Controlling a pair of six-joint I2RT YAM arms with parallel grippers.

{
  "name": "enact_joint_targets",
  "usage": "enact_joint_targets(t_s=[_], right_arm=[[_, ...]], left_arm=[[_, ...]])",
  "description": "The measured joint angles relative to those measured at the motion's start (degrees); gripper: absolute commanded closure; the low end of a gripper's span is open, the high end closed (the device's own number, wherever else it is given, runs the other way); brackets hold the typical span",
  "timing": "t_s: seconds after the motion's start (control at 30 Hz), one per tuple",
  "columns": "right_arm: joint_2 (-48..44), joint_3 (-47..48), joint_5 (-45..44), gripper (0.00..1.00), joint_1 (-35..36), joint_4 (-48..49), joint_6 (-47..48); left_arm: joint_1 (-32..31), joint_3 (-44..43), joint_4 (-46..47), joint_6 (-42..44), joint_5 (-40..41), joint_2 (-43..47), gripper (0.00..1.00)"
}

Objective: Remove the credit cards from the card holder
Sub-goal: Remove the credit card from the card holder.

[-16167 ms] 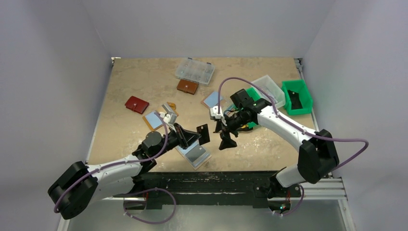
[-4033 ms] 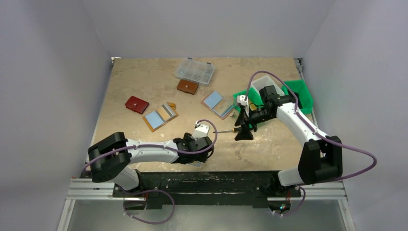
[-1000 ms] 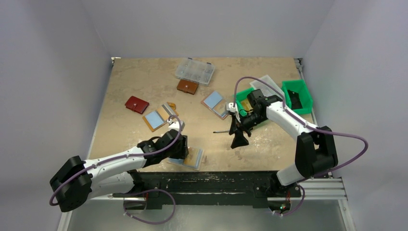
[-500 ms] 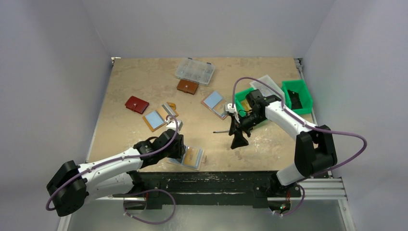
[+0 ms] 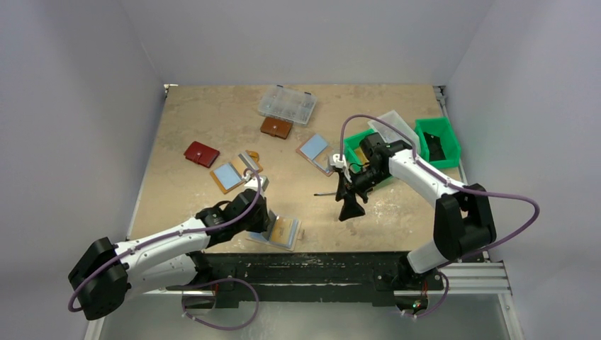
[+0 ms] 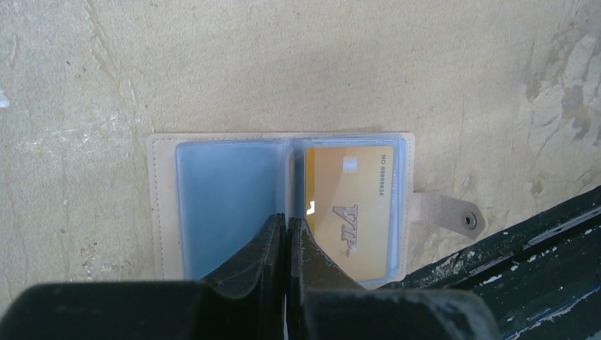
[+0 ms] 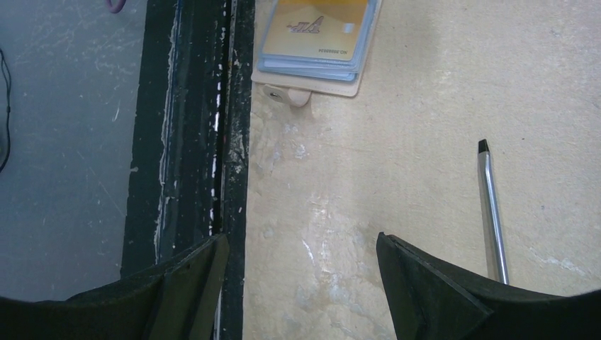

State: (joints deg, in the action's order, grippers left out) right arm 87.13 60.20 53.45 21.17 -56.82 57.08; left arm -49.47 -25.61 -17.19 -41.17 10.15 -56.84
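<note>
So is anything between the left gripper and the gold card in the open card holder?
No separate object. The left gripper, shut, sits at the card holder centre fold, right beside the gold card. The card does appear to lie under a clear sleeve.

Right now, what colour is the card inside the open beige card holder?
Gold card, left wrist view.

Three card holders (image 6: 227,191), perhaps two wallets (image 5: 201,154).
</note>
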Motion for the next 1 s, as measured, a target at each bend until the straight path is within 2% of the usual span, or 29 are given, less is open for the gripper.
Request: enact_joint_targets(t_s=[0.27, 0.47, 0.7, 1.0], right_arm=[[1.11, 0.02, 1.33, 0.16, 2.1, -0.37, 0.0], [1.11, 0.74, 6.45, 0.18, 2.4, -0.55, -0.46], [2.27, 0.76, 10.99, 0.32, 2.73, 1.79, -5.11], [7.5, 0.76, 12.26, 0.49, 5.44, 6.78, -12.74]], left_arm=[[0.35, 2.45, 4.48, 0.24, -1.66, 1.53, 1.0], [0.48, 4.76, 14.19, 0.33, -5.27, 2.4, 1.0], [0.61, 5.03, 27.61, 0.31, -9.2, -3.26, 1.0], [0.61, 6.08, 40.68, 0.28, -13.25, -9.03, 1.0]])
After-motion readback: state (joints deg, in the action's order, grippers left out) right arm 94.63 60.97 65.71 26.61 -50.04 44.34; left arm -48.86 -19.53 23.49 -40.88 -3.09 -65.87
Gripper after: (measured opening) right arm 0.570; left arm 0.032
